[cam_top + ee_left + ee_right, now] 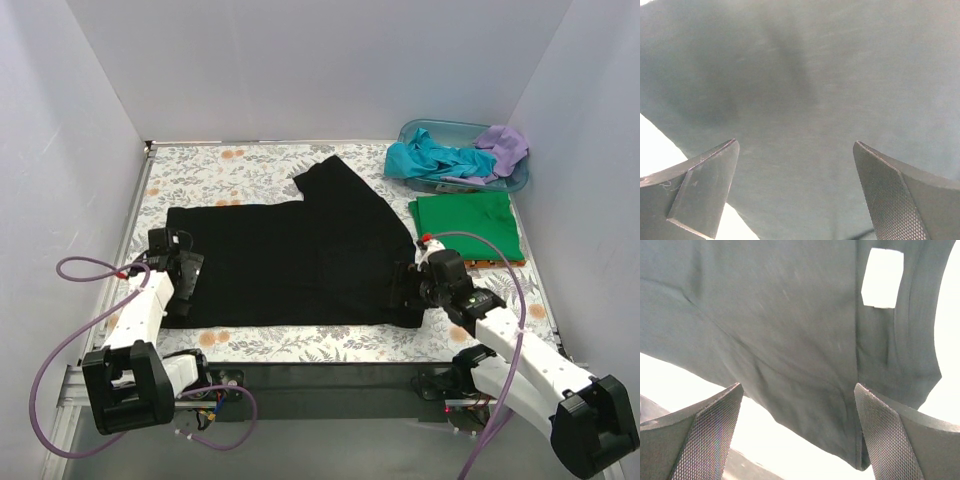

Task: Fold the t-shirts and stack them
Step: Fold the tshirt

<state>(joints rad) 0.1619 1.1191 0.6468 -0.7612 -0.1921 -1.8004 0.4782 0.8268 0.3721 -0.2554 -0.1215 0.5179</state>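
Entry, left side: left claw (178, 272), low over the left edge of the black tee (290, 255), fingers spread, nothing between them. Its wrist view shows dark cloth across the gap and a sliver of pale worktop (250, 165) beside the left finger, so the cloth edge lies just there. Centre: black tee, spread flat on the flowered worktop, mostly smooth, with one sleeve (325, 175) jutting toward the far side. Right of centre: right claw (408, 288), at the tee's near right corner, likewise spread and empty. Its wrist view shows a seam and the hem running between the fingers. Right: green tee (467, 222), already folded, flat on the worktop just beyond the right claw. Far right: blue tub (418, 131), holding a teal tee (432, 160) and a lilac tee (505, 145), both crumpled. Step in hand, as judged: taking hold of the black tee at both sides for a fold. Handling note: lower each claw until one finger slides under the edge, and pinch cloth only, not the worktop. The right claw does best to bite across the seam, where the cloth is thicker. Grips should sit level with each other, then lift together with the cloth kept taut so the crease runs straight. Risk: slack in the middle, or the loose sleeve bunching into the fold.
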